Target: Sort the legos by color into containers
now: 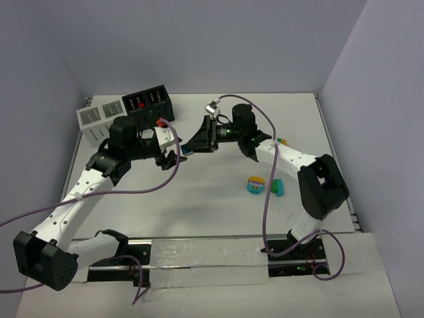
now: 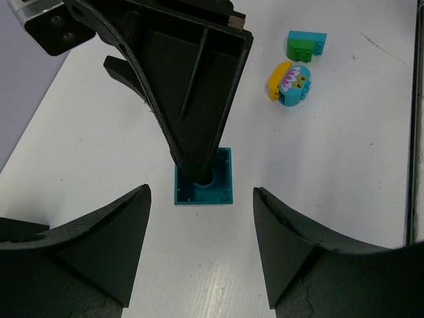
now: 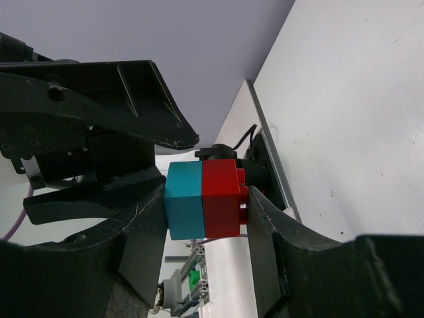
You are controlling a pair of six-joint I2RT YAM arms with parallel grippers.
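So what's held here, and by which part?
The right end effector clamps a joined teal-and-red brick pair across its ends: teal face on one finger, studded red side on the other. The left end effector holds nothing.

The left claw [image 2: 201, 193] and right claw [image 1: 190, 148] meet tip to tip over the middle of the bench [image 1: 199, 218], leaving no way between them; the gap between the left claw's spread fingers [image 2: 106, 245] is taken up by the right claw's finger [image 2: 192, 99] and the teal-and-red brick pair [image 3: 202, 199] it grips, with a narrow strip free each side. Behind them the black container [image 1: 149, 103] and white container [image 1: 99, 118] block the far left corner; the near middle of the bench is open, bounded on the right by the rounded cyan-and-yellow piece [image 1: 255, 185], the green and teal bricks [image 1: 276, 187] just beside it, and a purple cable [image 1: 265, 205].
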